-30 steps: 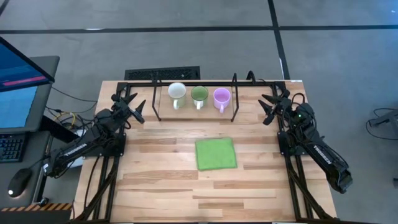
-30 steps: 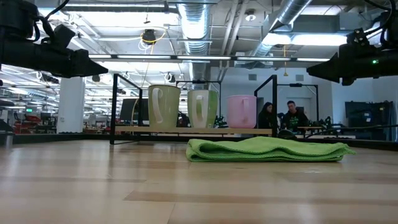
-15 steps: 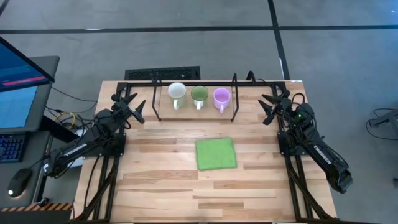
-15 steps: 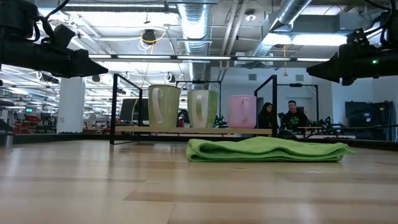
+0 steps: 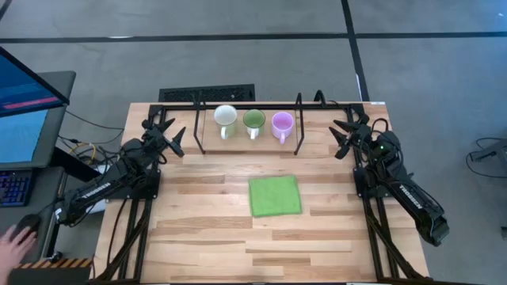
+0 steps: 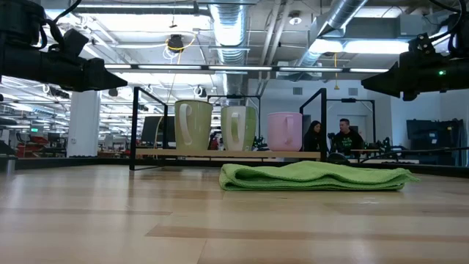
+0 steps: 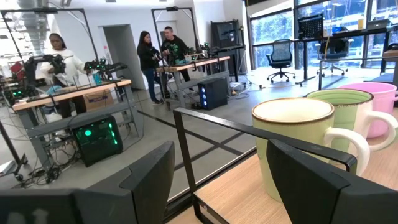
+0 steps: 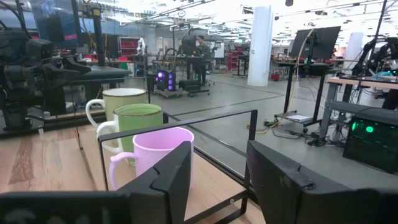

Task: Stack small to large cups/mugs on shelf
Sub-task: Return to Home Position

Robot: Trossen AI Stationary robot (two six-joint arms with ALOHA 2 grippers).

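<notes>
Three mugs stand upright in a row on the shelf (image 5: 238,146) at the table's far side: a light green one with a white inside (image 5: 226,117) on the left, a green one (image 5: 253,120) in the middle, a light purple one (image 5: 282,123) on the right. All rest on their bases on the shelf's wood board. My left gripper (image 5: 176,138) is open and empty, left of the shelf. My right gripper (image 5: 341,136) is open and empty, right of the shelf. The left wrist view shows the light green mug with the white inside (image 7: 298,146) nearest; the right wrist view shows the purple mug (image 8: 155,158) nearest.
A flat green square cloth (image 5: 275,195) lies on the table's middle, near side of the shelf. The shelf's black wire uprights (image 5: 299,127) stand at both ends of the mug row. A person's hand (image 5: 12,237) shows off the table at the lower left.
Both arms and the mugs have kept still. A person's hand has come into the high view beside the table's left, off the table.
</notes>
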